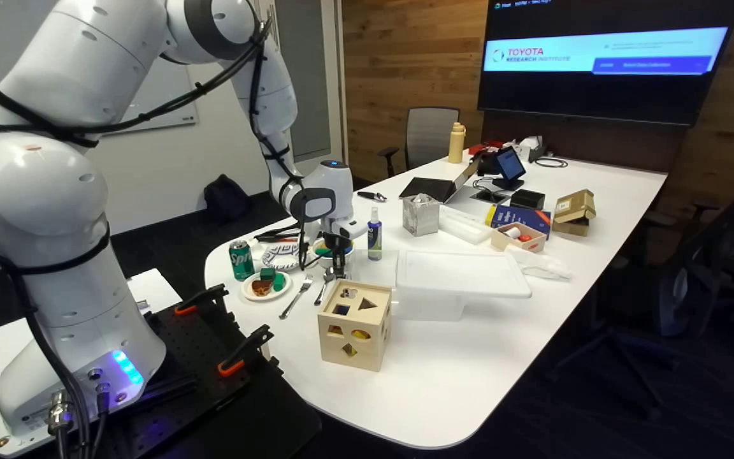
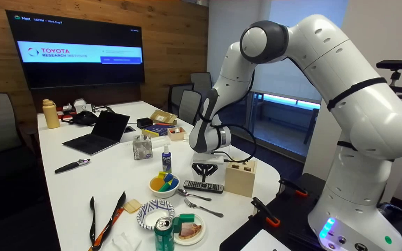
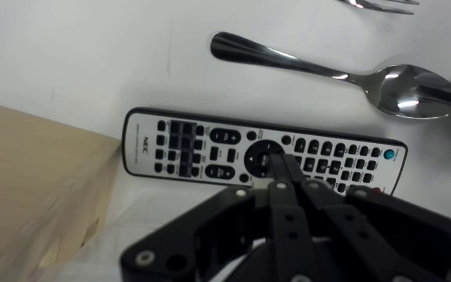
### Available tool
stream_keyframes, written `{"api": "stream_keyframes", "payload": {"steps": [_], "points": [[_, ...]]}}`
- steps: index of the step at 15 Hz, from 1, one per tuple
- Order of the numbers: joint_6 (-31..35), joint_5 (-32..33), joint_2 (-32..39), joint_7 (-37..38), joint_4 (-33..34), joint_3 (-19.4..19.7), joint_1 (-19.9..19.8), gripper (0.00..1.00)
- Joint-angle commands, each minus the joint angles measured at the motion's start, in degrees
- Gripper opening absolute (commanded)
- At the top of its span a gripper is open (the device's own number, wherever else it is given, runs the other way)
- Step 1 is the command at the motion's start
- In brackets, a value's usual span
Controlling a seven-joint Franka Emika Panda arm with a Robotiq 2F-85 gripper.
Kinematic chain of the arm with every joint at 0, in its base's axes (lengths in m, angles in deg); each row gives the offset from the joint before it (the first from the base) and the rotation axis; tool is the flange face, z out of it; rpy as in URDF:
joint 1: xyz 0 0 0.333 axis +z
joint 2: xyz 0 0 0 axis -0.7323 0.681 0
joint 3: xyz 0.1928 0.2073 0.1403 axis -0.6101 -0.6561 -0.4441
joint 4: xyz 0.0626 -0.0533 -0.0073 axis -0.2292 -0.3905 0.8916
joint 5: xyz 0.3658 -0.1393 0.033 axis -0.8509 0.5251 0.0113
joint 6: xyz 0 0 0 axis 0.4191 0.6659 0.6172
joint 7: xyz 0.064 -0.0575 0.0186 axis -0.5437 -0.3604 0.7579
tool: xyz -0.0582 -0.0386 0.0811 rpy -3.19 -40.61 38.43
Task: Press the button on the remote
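Fingers (image 3: pixel 277 172) on the gripper (image 3: pixel 285 156) are clenched together, tips over the remote (image 3: pixel 219 154) by its round pad (image 3: pixel 262 159), can't tell if they're actually touching it. Remote's lying flat on the table (image 3: pixel 92 58), box (image 3: pixel 41 156) right beside its NEC end, bowl (image 2: pixel 161 194) near the other. Spoon (image 3: pixel 303 65) runs alongside, fork (image 2: pixel 208 210) just past that, then a plate (image 2: pixel 188 241) and a can (image 2: pixel 165 234) further out.

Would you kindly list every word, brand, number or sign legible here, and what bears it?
"TOYOTA RESEARCH INSTITUTE": wall screen
"Meet": wall screen
"NEC": remote
"VOL", "+", "-": remote's volume button
"1", "2", "4", "5", "7", "8": remote's number keys
"Spri" (partial): green can
"EXPO", slightly blurred: spray bottle
Too small or blurred to read: wall screen's banner print, cover of blue book, smallest remote labels.
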Motion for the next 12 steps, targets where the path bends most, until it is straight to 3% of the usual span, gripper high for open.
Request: {"api": "stream_keyframes", "payload": {"steps": [1,12], "points": [[-2.9,1.1,2.5,2.1,3.7,1.2,0.8,0.00],[-8.6,1.6,8.0,3.1,10.1,2.4,0.9,0.00]]}}
